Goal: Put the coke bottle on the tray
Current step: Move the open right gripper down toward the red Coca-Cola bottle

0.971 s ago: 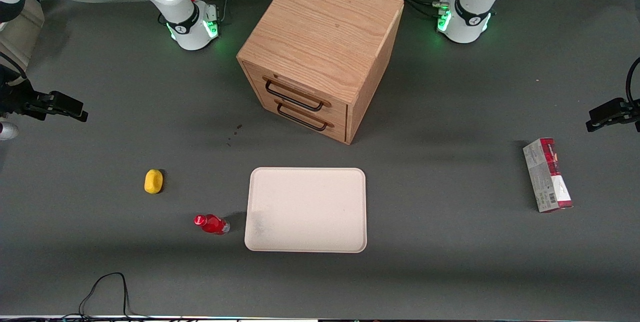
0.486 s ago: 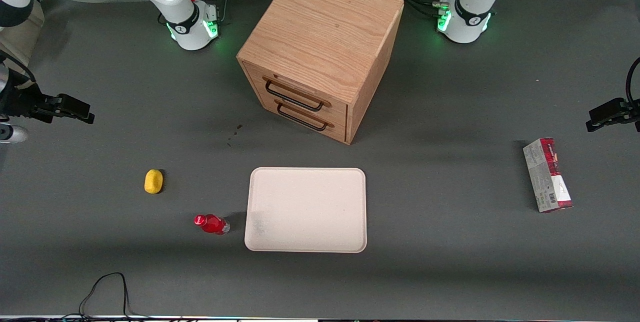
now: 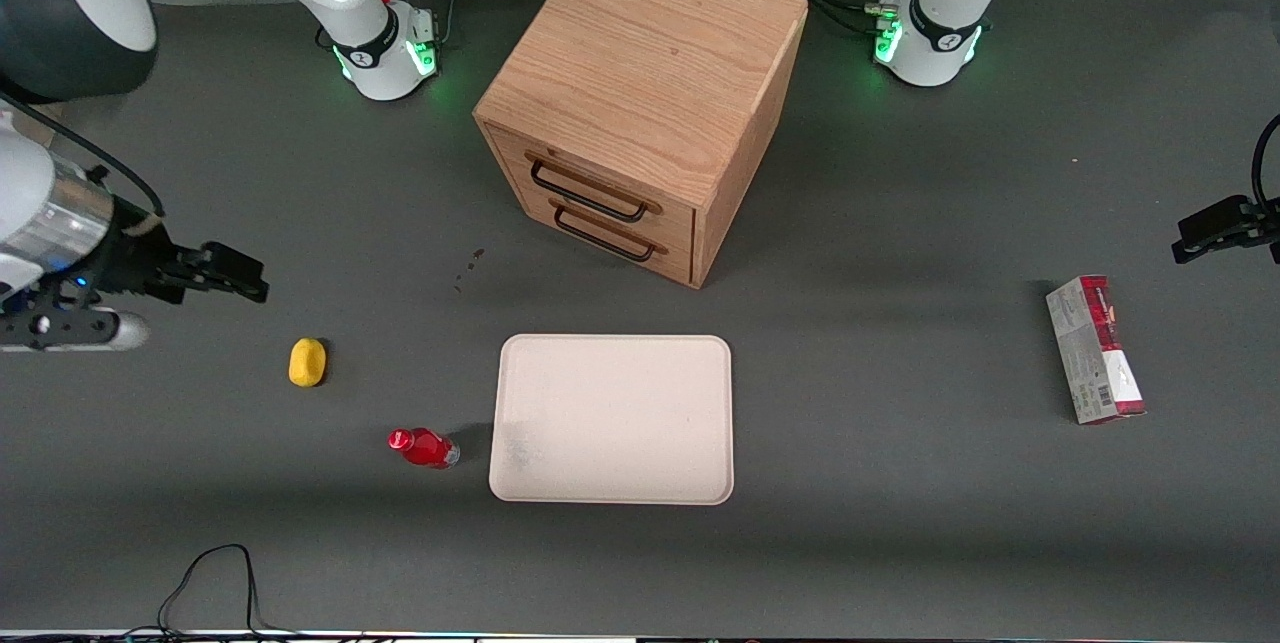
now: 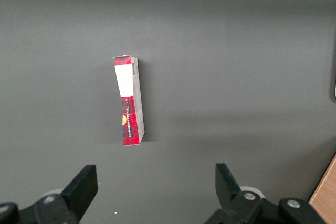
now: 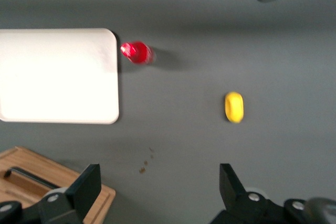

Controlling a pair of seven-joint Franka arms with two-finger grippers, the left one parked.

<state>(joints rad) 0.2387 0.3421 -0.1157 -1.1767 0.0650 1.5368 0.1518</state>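
Grey tabletop (image 3: 900,543) takes up basically everything, matte and dark, with a thin black cable (image 3: 205,578) looping along the edge nearest the front camera.

Biggest thing on it is the wooden drawer cabinet (image 3: 640,103), turned at an angle, two drawers with dark wire handles, both shut as far as I can see.

Next up is the tray (image 3: 612,418), cream-beige, rounded corners, low rim, sitting flat on the table nearer the front camera than the cabinet. It has a faint grey smudge in the corner closest to the bottle.

Then the red-and-grey carton (image 3: 1094,349), lying flat way off toward the parked arm's end of the table.

The gripper (image 3: 225,273) is up in the air toward the working arm's end, near the yellow lump and well apart from the bottle. In the wrist view its two fingers (image 5: 84,187) are spread wide with nothing between them, just bare table below.

Smallest stuff: the yellow lump (image 3: 307,362), on the table by itself, and the coke bottle (image 3: 424,447), bright red with a red cap. It's on the table just beside the tray's short edge, not touching it and not on it.
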